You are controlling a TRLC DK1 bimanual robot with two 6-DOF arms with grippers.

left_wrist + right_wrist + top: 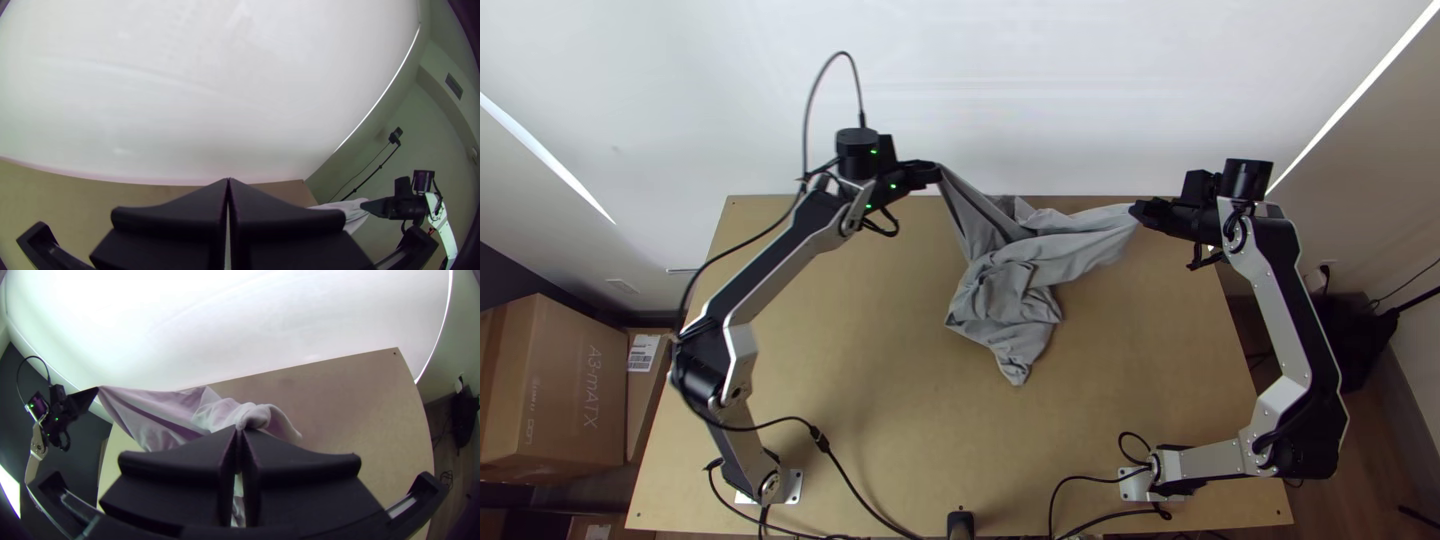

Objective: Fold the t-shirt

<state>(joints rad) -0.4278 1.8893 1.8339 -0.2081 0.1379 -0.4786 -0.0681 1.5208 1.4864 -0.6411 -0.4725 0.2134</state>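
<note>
Left gripper (937,173) and right gripper (1136,212) clamp the t-shirt (1000,290) by the table's (860,390) far edge.
From each grip the cloth slants inward to a bunched middle between them, its loose end pointing at the near edge; neither arm is clearly nearer, so straightening likely wants an even outward pull.

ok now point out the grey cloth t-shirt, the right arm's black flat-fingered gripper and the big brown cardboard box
Grey cloth t-shirt (1002,295): top view, its bunched middle.
Right arm's black flat-fingered gripper (1136,211): top view, at its tip.
Big brown cardboard box (565,355): top view, its side facing the table.
</note>
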